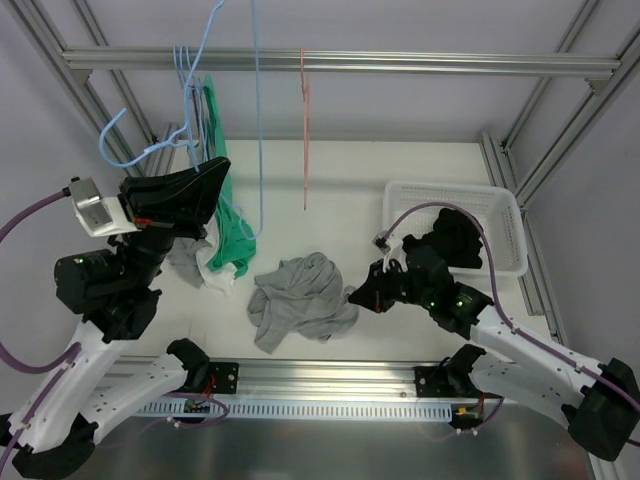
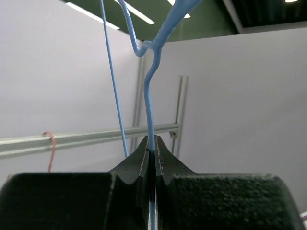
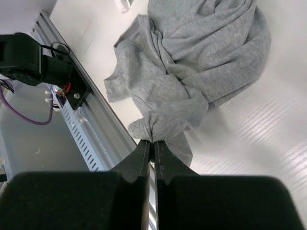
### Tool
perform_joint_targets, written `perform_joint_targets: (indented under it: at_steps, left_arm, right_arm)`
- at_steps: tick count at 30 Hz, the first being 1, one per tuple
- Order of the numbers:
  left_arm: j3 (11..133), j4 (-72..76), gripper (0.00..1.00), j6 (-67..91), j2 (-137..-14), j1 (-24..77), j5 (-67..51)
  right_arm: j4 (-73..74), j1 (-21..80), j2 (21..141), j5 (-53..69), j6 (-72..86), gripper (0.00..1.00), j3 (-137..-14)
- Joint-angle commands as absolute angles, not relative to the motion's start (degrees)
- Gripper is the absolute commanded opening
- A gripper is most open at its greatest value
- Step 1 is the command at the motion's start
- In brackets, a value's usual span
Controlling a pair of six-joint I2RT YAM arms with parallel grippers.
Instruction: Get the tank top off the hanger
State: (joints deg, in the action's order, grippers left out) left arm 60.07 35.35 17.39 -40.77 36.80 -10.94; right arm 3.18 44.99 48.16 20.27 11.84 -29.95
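The grey tank top point(image 1: 300, 295) is lying crumpled on the white bench point(image 1: 400, 170), close to the middle of its near edge and clear of any hanger. The right claw point(image 3: 152, 146) is reaching in low from the right side of the bench, its jaws pressed together and pinching a bunched fold at the edge of the tank top nearest it; the rest of the cloth is spreading away from the fingers across the bench surface. The left claw point(image 2: 153, 144) is standing raised over the left side of the bench, its jaws closed tight on the thin wire of a light blue hanger point(image 2: 149, 115), which is rising straight up out of the fingertips and then bending away above them. Just beside that claw a green garment point(image 1: 215, 190) is hanging down toward the left part of the bench. A pink hanger point(image 1: 304, 100) is dangling from the metal rail point(image 1: 400, 63) over the far edge. A white basket point(image 1: 455, 187) is sitting at the right edge of the bench, holding a black garment point(image 1: 455, 235).
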Motion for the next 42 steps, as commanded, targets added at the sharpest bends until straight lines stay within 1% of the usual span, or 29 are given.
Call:
perform_joint_targets:
  at_steps: [1, 3, 6, 8, 9, 10, 14, 15, 16, 17, 18, 19, 22, 26, 27, 29, 32, 37, 38, 42]
  left_arm:
    - [58.80, 19.01, 0.00, 14.24, -35.17, 37.27, 0.34]
    - [57.66, 10.51, 0.00, 15.37, -32.71, 37.18, 4.90]
    - [56.52, 3.36, 0.00, 16.78, -30.51, 37.18, 7.73]
    - [56.51, -3.22, 0.00, 17.14, -30.15, 37.18, 10.01]
    - [56.86, -5.34, 0.00, 17.49, -30.06, 37.18, 10.19]
    - [57.13, -9.02, 0.00, 17.93, -30.15, 37.26, 10.54]
    - [56.69, -14.92, 0.00, 20.82, -30.59, 37.18, 8.97]
    - [56.08, -15.29, 0.00, 21.70, -31.11, 37.26, 8.44]
    - [55.90, -15.38, 0.00, 21.88, -31.64, 37.27, 7.83]
    - [55.90, -16.08, 0.00, 22.06, -32.42, 37.18, 8.08]
    - [56.86, -16.61, 0.00, 22.23, -34.61, 37.26, 8.17]
    - [57.82, -17.22, 0.00, 22.24, -36.02, 37.27, 8.26]
    - [63.44, -20.73, 0.00, 21.54, -42.96, 37.26, 8.17]
    - [74.68, -26.97, 0.00, 19.78, -53.41, 37.27, 8.78]
    - [80.01, -30.11, 0.00, 18.99, -58.05, 37.18, 10.01]
    - [86.97, -32.16, 0.00, 18.37, -64.12, 37.18, 10.90]
    - [94.03, -32.70, 0.00, 17.84, -69.42, 37.18, 12.04]
    - [104.66, -33.75, 0.00, 16.26, -76.63, 37.00, 13.71]
    - [108.07, -33.84, 0.00, 15.48, -79.25, 36.91, 13.45]
    - [114.60, -34.01, 0.00, 13.10, -85.86, 36.91, 13.80]
  right_arm:
    - [-1.40, 46.93, 54.04, 18.90, 10.72, 0.00, -33.39]
    - [-2.80, 48.42, 57.98, 18.72, 10.28, 0.00, -34.01]
    - [-4.48, 50.09, 61.25, 17.58, 9.93, 0.03, -34.63]
    - [-5.27, 50.45, 63.54, 16.88, 9.93, 0.25, -34.80]
    - [-6.06, 50.62, 64.07, 16.61, 10.11, 0.32, -34.72]
    - [-6.41, 50.71, 64.86, 16.44, 10.28, 0.45, -34.63]
    - [-7.38, 50.80, 65.30, 15.56, 10.37, 0.56, -34.37]
    - [-7.47, 50.80, 65.30, 15.38, 10.37, 0.61, -34.45]
    - [-7.47, 50.80, 65.39, 15.29, 10.37, 0.71, -34.37]
    - [-7.38, 50.89, 65.39, 14.94, 10.46, 0.74, -34.45]
    - [-7.30, 50.89, 65.39, 14.85, 10.46, 0.75, -34.37]
    - [-7.38, 50.80, 65.39, 14.77, 10.46, 0.80, -34.45]
    - [-7.03, 50.80, 64.52, 14.77, 10.63, 0.90, -33.93]
    - [-5.89, 50.80, 61.97, 13.28, 10.37, 0.91, -32.70]
    - [-5.37, 50.89, 61.44, 13.01, 10.28, 0.91, -32.52]
    - [-4.75, 50.89, 59.86, 12.83, 10.28, 0.91, -32.08]
    - [-4.13, 50.89, 57.84, 12.22, 10.11, 0.92, -31.55]
    - [-2.64, 50.80, 54.33, 11.25, 9.76, 0.96, -30.59]
    - [-2.29, 50.80, 53.88, 10.81, 9.84, 0.97, -30.41]
    - [-1.23, 50.89, 51.42, 10.02, 9.76, 0.97, -29.71]
